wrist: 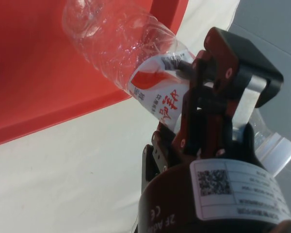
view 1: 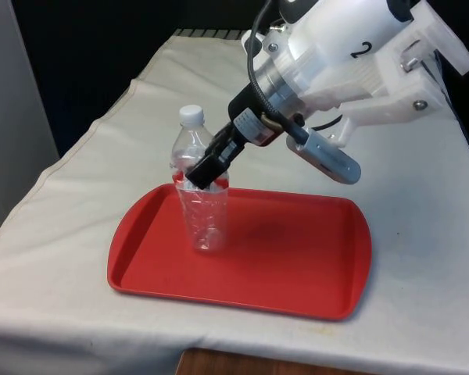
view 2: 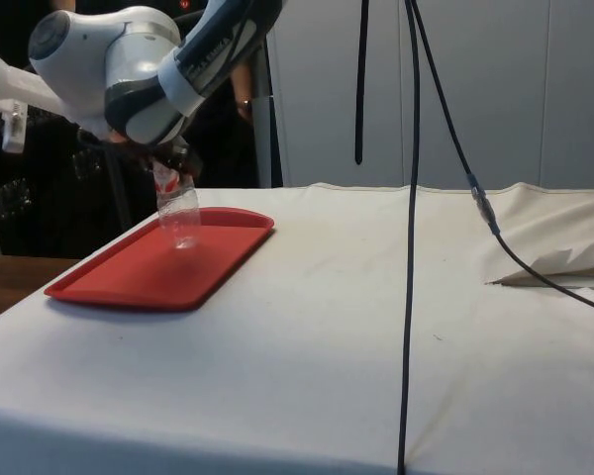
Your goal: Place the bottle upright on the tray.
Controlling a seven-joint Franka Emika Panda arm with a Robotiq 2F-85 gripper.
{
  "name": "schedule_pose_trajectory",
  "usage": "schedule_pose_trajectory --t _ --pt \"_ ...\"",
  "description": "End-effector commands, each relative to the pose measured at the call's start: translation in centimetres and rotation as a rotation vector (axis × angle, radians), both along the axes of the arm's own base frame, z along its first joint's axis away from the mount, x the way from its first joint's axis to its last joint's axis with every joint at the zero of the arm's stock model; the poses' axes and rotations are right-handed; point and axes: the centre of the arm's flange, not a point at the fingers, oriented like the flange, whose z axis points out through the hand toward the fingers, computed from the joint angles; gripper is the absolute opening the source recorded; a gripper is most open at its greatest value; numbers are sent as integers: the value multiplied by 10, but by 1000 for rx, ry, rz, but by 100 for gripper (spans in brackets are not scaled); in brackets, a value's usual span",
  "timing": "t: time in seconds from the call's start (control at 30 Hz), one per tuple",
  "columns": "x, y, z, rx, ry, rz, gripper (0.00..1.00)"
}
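Black two-finger gripper (view 1: pixel 205 167) is clamped on the clear ribbed plastic bottle (view 1: pixel 201 211), its 2 fingers (wrist: pixel 202 92) pressed against the red-and-white paper label band (wrist: pixel 160 87) around the bottle's upper body. Fingers are matte black, angular, with small screws and a bare metal plate visible in the wrist view. The bottle is transparent and thin-walled, with horizontal ribbing below the label and a smooth rounded shoulder above it; a round white screw cap (view 1: pixel 191 115) closes the neck. The label carries red characters on white. In the front view the bottle stands upright with its base on the flat floor of the red rectangular plastic tray (view 1: pixel 313 258), towards the front view's left part of the tray. The side view shows the bottle's lower body (view 2: pixel 182 216) on the tray (view 2: pixel 129 277), just below the arm's white rounded housing. The tray has rounded corners, a low raised rim and a smooth, slightly glossy surface. It lies on the white cloth (view 1: pixel 422 234), woven, matte, with soft creases and a hemmed edge, draped over the table.
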Motion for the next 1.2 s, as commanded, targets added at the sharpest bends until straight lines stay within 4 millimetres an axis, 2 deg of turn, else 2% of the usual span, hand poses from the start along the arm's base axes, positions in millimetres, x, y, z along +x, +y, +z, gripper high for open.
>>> schedule_pose_trajectory --t 0.0,0.53,1.17 --pt "0 2 1 2 -4 -1 14" --pt "-1 16 -1 14 10 4 14" --pt "-2 19 -6 21 22 5 14"
